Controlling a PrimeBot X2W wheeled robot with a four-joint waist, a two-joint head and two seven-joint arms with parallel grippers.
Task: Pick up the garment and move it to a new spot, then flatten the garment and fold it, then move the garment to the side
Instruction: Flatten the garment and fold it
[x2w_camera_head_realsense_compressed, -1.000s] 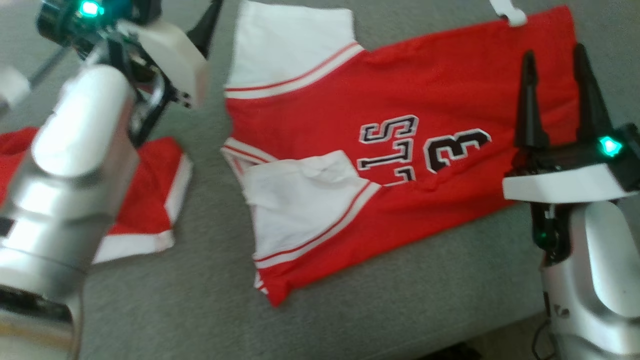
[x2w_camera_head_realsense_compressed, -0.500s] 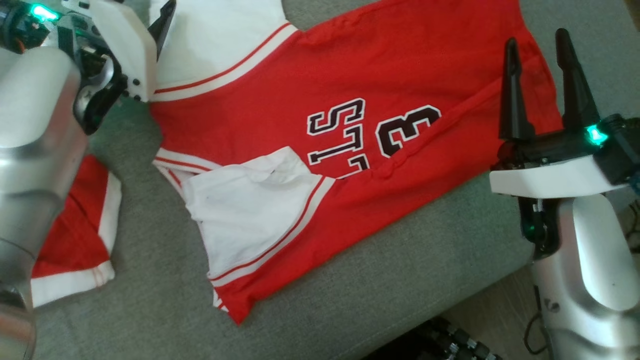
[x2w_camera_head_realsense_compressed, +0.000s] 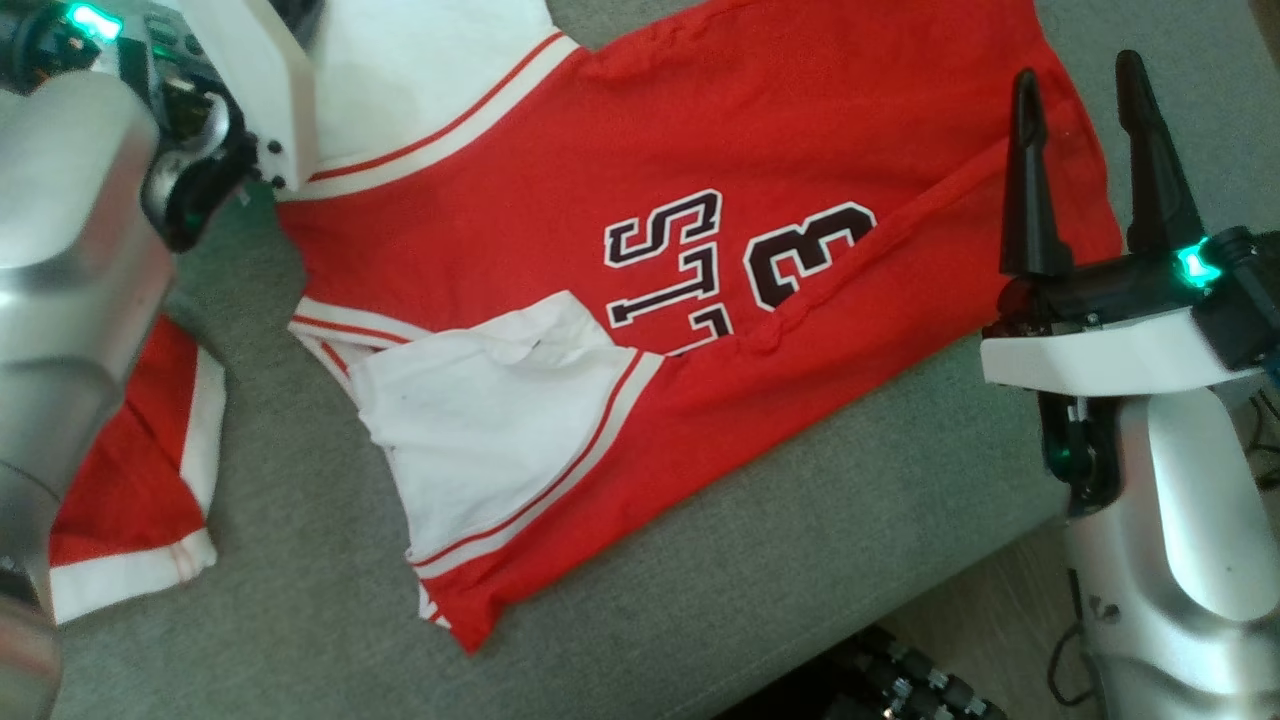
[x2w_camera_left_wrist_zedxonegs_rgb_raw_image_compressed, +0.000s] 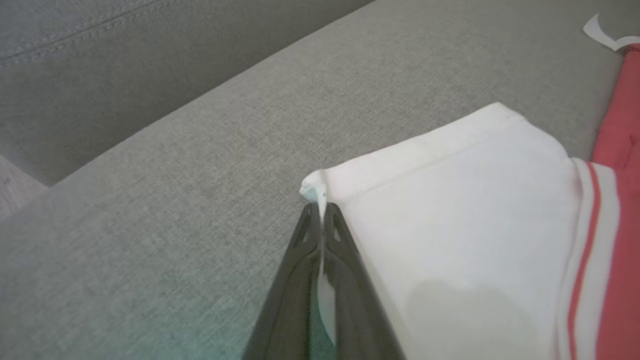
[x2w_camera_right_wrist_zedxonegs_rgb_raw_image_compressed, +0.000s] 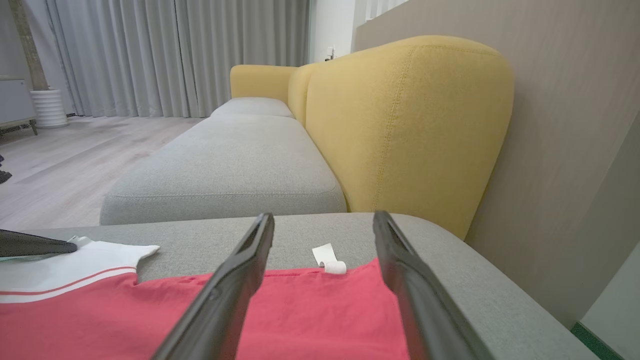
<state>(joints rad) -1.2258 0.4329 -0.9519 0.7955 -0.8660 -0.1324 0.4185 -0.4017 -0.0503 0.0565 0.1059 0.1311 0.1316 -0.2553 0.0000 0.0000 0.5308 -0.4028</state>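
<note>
Red garment (x2w_camera_head_realsense_compressed: 700, 120) spread on grey sofa cushion (x2w_camera_head_realsense_compressed: 850, 540). Left gripper (x2w_camera_left_wrist_zedxonegs_rgb_raw_image_compressed: 320, 209) pinched on far white sleeve (x2w_camera_left_wrist_zedxonegs_rgb_raw_image_compressed: 450, 200) corner; right gripper (x2w_camera_head_realsense_compressed: 1090, 170) wide, over right hem. Likely flattening; next, pull sleeve taut.

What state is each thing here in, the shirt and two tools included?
red jersey: spread on the grey sofa, number up, wrinkled.
left tool: shut on the far white sleeve, at its corner.
near white sleeve: folded onto the jersey's front.
right tool: open, empty, over the jersey's hem.
second red garment: lying loose, partly behind the left arm.
</note>
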